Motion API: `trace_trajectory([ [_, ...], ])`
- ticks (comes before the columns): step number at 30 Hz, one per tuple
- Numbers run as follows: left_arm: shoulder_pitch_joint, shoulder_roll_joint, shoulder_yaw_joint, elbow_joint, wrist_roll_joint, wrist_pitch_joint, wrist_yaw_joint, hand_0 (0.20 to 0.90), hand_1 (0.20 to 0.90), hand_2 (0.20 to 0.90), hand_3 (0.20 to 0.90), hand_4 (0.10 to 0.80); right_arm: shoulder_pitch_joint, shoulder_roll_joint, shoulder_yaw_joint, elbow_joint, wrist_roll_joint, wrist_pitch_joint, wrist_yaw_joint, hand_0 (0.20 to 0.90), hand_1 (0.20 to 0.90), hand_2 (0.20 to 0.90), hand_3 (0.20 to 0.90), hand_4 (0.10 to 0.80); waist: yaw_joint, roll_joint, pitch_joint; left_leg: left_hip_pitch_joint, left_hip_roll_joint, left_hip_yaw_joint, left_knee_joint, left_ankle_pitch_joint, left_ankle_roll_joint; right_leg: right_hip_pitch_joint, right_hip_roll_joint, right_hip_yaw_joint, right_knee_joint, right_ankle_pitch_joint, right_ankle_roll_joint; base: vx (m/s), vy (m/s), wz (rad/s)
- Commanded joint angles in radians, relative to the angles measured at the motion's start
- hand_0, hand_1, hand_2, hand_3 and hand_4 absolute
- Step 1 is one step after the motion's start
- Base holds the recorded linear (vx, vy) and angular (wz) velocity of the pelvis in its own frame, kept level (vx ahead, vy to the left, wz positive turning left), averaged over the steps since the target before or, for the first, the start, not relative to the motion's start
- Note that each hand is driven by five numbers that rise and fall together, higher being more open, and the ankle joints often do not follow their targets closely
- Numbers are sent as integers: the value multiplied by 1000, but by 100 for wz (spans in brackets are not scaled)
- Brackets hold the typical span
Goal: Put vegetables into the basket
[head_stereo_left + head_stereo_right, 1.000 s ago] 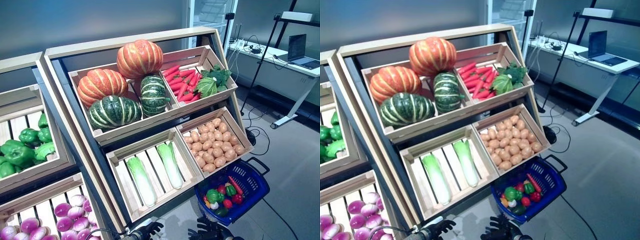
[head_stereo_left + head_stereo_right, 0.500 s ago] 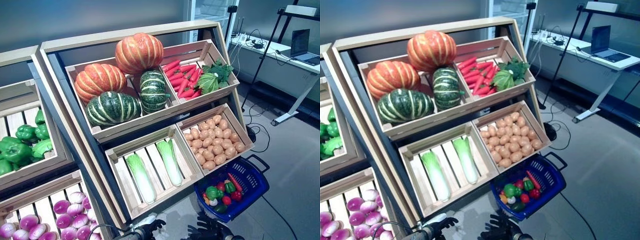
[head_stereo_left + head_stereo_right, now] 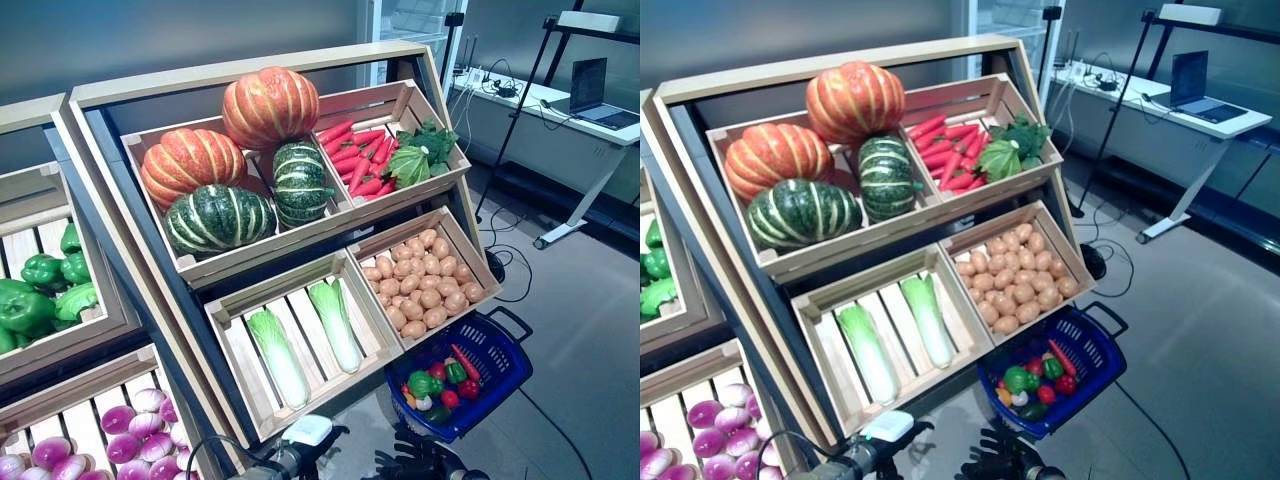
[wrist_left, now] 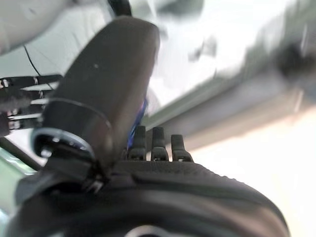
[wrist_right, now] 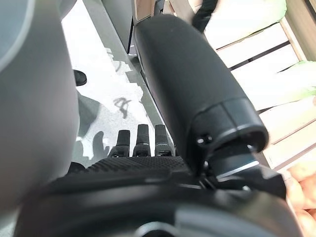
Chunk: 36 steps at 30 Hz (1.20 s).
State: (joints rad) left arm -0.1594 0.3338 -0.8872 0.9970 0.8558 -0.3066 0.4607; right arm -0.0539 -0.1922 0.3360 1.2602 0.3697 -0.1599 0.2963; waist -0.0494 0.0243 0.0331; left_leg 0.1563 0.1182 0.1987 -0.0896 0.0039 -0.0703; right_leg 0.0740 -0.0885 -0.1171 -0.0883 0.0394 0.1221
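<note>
Both hands, the left hand (image 3: 300,455) and right hand (image 3: 425,462), had stayed low, probably open and empty; the basket (image 3: 500,345) still waited for more.

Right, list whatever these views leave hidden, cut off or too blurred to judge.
- Blue basket: its far corner is hidden behind the potato crate.
- Purple onions: cut off by the eye view's bottom edge.
- Left hand: what lies past it is blurred.
- Right hand: the thumb blocks much of the shelf.
</note>
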Motion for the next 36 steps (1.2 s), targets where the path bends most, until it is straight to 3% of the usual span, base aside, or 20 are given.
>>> trace_trajectory([
  [1,-202,16,36,-47,158,85,220,900,900,900,900,800,-59,-30,75,36,27,-14,29,900,900,900,900,800,-45,18,19,-43,-27,-44,2,3,17,42,2,-34,20,-22,-13,98,-5,0],
  [3,-240,53,34,-66,220,178,278,900,900,900,900,800,-48,-31,72,37,27,-24,30,900,900,900,900,800,-51,21,16,-43,-28,-42,2,4,19,37,-2,-35,30,-25,-12,99,-7,-1],
  [6,-288,95,28,-89,277,248,280,900,900,900,900,800,-34,-35,73,29,32,-38,25,900,900,900,900,800,-61,27,24,-47,-24,-35,9,9,21,14,-6,-37,77,-44,-17,63,5,-1],
  [9,-359,115,-14,-105,254,349,261,900,900,900,900,800,-53,-55,78,6,58,-45,8,900,900,900,900,800,-74,37,63,-99,-22,-44,57,12,20,-58,-13,-27,154,-66,-28,-66,40,-3],
  [12,-440,132,-41,-88,215,393,267,900,900,900,900,800,-112,-90,79,-16,96,-42,-4,900,900,900,900,800,-83,46,121,-188,-25,-43,125,11,17,-147,-14,-16,219,-78,-44,-266,106,-10],
  [19,-622,221,-63,-63,130,409,220,900,900,900,900,800,-225,-144,62,-40,155,-47,-25,900,900,900,900,800,-96,33,244,-406,-13,-34,349,-18,13,-358,-26,-1,431,-120,-78,-223,26,-20],
  [26,-795,337,-108,-62,111,413,127,900,900,900,900,800,-281,-183,51,-77,233,-95,-20,900,900,900,900,800,-91,1,317,-615,6,-45,571,-88,28,-553,-58,-9,659,-177,-83,-131,-36,-1],
  [36,-899,414,-149,-116,119,422,3,900,900,900,900,800,-313,-214,41,-97,254,-120,-11,900,900,900,900,800,-78,-6,347,-782,34,-81,783,-174,43,-701,-110,-8,871,-245,-87,-47,-13,0],
])
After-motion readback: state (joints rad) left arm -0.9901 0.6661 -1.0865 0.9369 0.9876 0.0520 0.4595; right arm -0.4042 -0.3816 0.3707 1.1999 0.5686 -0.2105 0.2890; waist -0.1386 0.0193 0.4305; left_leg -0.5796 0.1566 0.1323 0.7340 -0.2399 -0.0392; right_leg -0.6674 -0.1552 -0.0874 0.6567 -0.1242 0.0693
